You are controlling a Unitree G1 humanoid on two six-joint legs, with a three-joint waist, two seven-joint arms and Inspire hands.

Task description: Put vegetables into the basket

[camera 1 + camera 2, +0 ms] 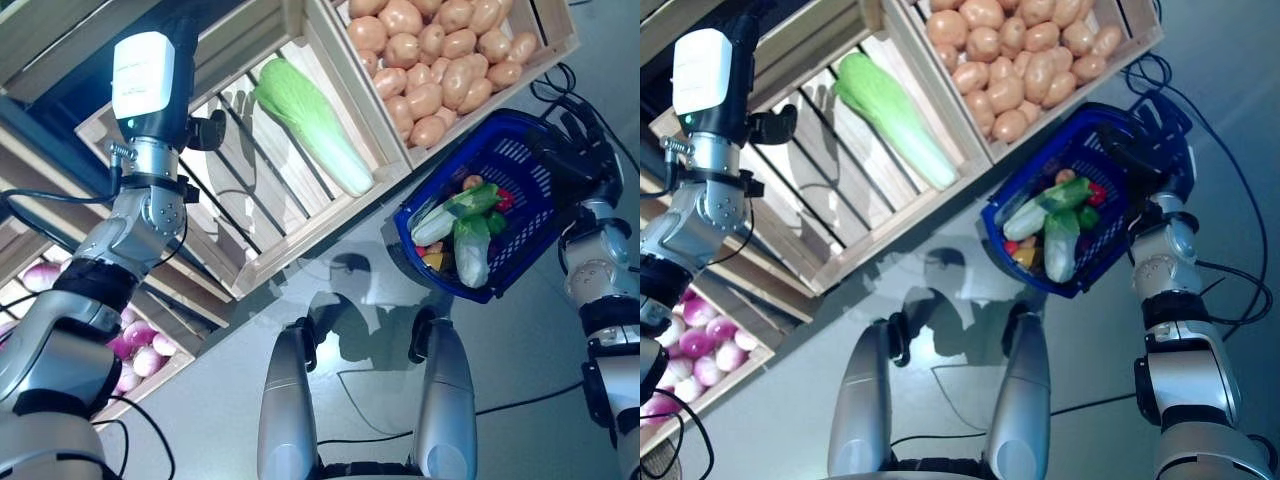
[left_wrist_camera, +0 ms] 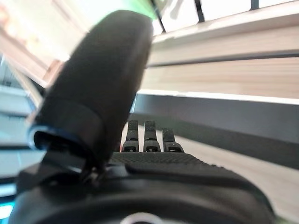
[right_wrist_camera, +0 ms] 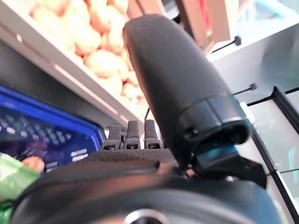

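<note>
A pale green napa cabbage (image 1: 310, 120) lies alone in a slatted wooden crate (image 1: 255, 205). My left hand (image 1: 207, 130) is raised at that crate's left side, a short way from the cabbage. Its fingers (image 2: 145, 140) look relaxed and hold nothing. My right hand (image 1: 578, 150) is open at the right side of a blue plastic basket (image 1: 525, 165) below the crates. Several vegetables (image 1: 470, 225) lie in the basket, green, white, red and yellow ones.
A crate full of potatoes (image 1: 440, 55) stands right of the cabbage crate, just above the basket. A lower crate with red onions (image 1: 135, 345) is at the left. Grey floor lies below the shelves.
</note>
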